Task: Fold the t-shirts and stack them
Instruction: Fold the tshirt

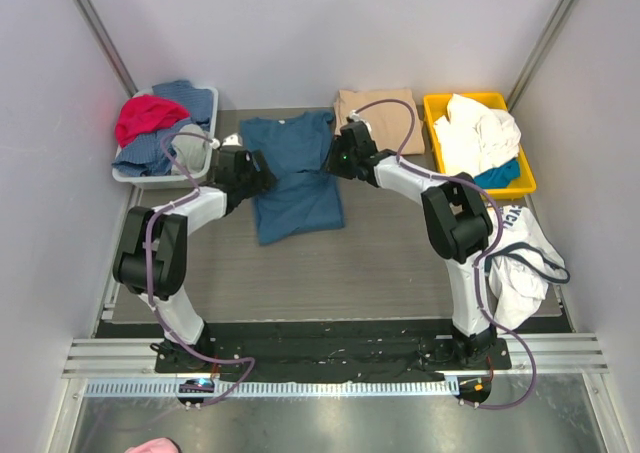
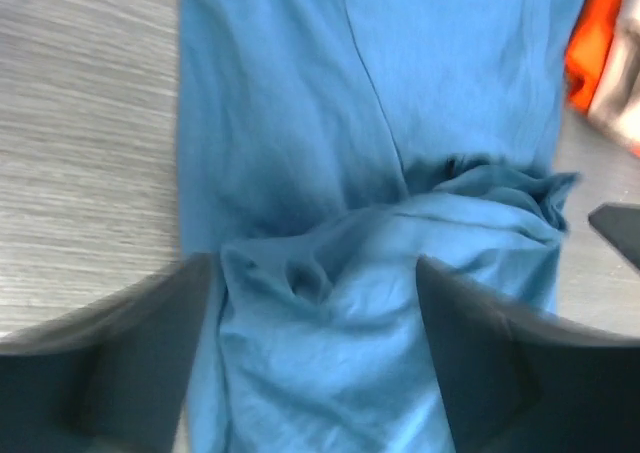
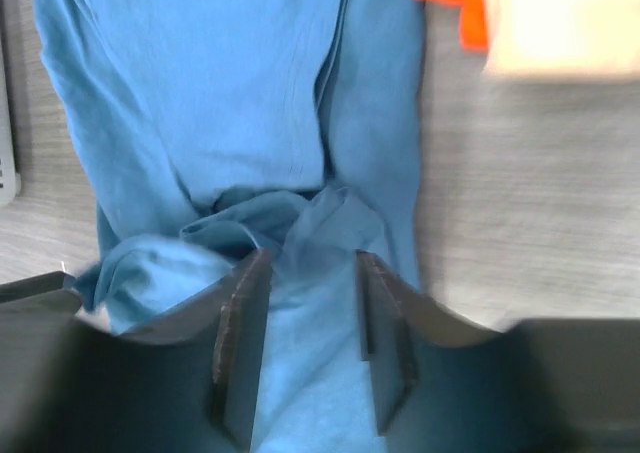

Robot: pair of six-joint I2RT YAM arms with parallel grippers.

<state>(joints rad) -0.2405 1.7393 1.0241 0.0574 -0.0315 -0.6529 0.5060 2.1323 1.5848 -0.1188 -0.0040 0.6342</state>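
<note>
The dark teal-blue t-shirt lies on the table's middle back, its lower half narrower and rumpled at the waist. My left gripper hovers at the shirt's left edge. In the left wrist view this gripper is open, its jaws wide apart over bunched blue cloth. My right gripper is at the shirt's right edge. Seen from its wrist, the right gripper is open, with loose blue cloth lying between the pads. A folded tan-beige t-shirt sits behind, with orange cloth showing under it.
A grey bin at the back left holds red and blue clothes. A yellow bin at the back right holds white and teal clothes. A white garment hangs off the table's right edge. Walls close in on both sides.
</note>
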